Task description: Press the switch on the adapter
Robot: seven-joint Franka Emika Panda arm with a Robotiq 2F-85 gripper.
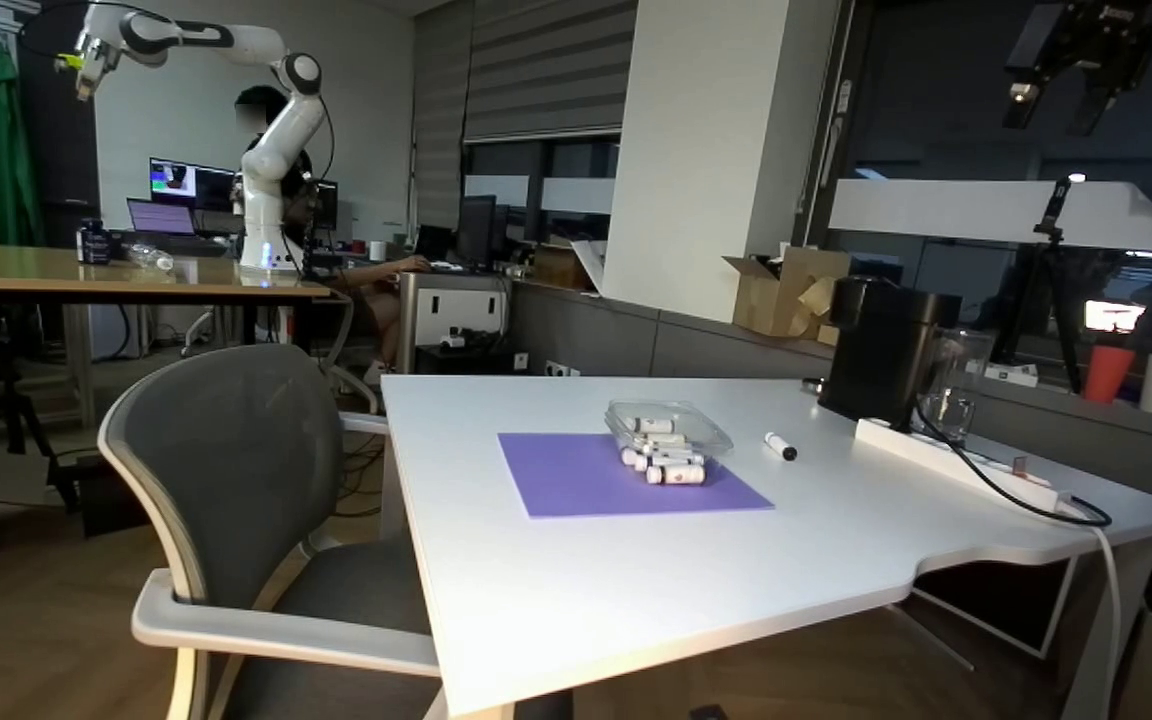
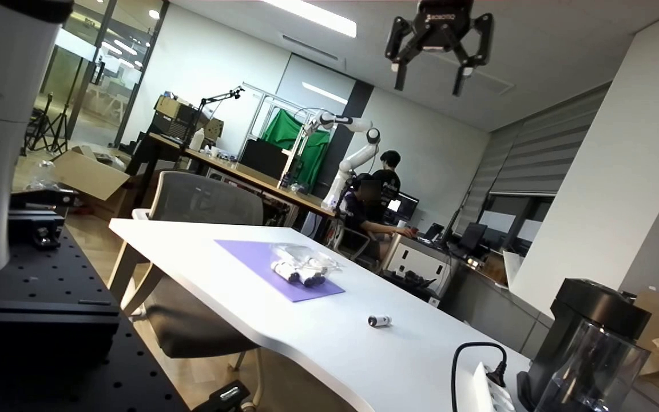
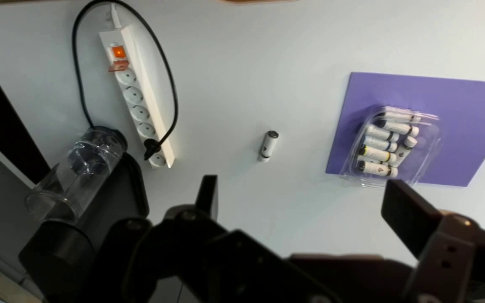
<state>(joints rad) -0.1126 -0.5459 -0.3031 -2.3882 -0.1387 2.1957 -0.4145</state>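
The adapter is a white power strip [image 3: 145, 97] on the white table, also in both exterior views [image 1: 956, 465] [image 2: 481, 392]. Its switch [image 3: 118, 51] glows orange near the cord end in the wrist view. A reddish see-through flap [image 3: 119, 66] stands open beside the switch; it also shows in an exterior view [image 1: 1019, 466]. A black plug [image 3: 152, 145] sits in a socket near the strip's far end. My gripper [image 3: 301, 185] is open and empty, high above the table in both exterior views [image 1: 1051, 118] [image 2: 429, 88], apart from the strip.
A black machine [image 1: 876, 345] with a clear container stands beside the strip. A black cable [image 3: 171, 84] loops over the strip. A small bottle [image 3: 269, 145] lies on the table. A clear tray [image 3: 425, 155] of bottles sits on a purple sheet [image 3: 470, 126]. A chair [image 1: 236, 470] stands at the table's side.
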